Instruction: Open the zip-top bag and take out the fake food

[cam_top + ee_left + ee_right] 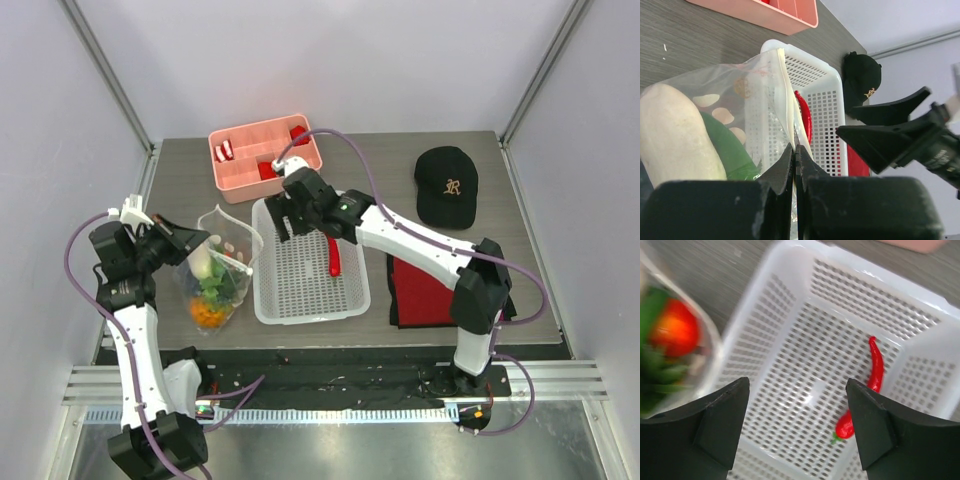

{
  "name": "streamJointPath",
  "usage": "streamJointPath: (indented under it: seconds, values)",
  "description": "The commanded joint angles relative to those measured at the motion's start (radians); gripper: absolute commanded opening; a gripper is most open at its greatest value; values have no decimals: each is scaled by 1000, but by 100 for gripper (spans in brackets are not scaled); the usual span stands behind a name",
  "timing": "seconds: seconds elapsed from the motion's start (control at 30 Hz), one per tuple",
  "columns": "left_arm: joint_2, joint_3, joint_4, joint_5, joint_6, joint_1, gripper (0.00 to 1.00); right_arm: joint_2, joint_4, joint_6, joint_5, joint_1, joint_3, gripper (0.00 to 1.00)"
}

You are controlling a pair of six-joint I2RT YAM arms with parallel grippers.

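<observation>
At the 9 o'clock side of the table, our left gripper [200, 244] is clenched on the upper edge of the zip-top bag [228, 262]. In the left wrist view its fingers [781, 171] press together with the thin plastic pinched between them. The bag stands on the grey table [180, 180], just beside the 9 o'clock wall of the white basket [310, 290]. The fake food [210, 295] is mostly inside the bag: a whitish piece [675, 135] lies against a green one [730, 152], and an orange-red tomato [675, 330] sits at the bag's 6 o'clock end. We cannot tell whether the zip is fully parted.

At the table's centre, the basket holds a single red chili [336, 258]. Our right gripper [284, 226] hangs over the basket's 11 o'clock corner, jaws spread wide and grasping nothing, close to the bag but not touching it.

A pink compartment tray [235, 182] sits at 12 o'clock, a red cloth [425, 290] at 3 o'clock and a black cap [446, 185] at 2 o'clock.
</observation>
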Motion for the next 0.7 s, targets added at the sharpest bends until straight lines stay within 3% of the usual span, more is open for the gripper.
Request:
streamJointPath:
  seconds: [0.0,0.1,0.17,0.47,0.67]
  values:
    - [-22,38,-1,32,17,-4,0,58,13,83,-89,49,176,73]
    - [-27,36,-1,31,17,-4,0,122,17,146,-193,67,270,60]
    - [-29,35,-3,29,15,-6,0,161,20,166,-198,92,327,60]
    - [-35,39,-4,34,12,-4,0,242,146,353,-353,129,312,64]
    - [-42,39,-4,43,7,-4,0,267,273,477,-440,132,258,72]
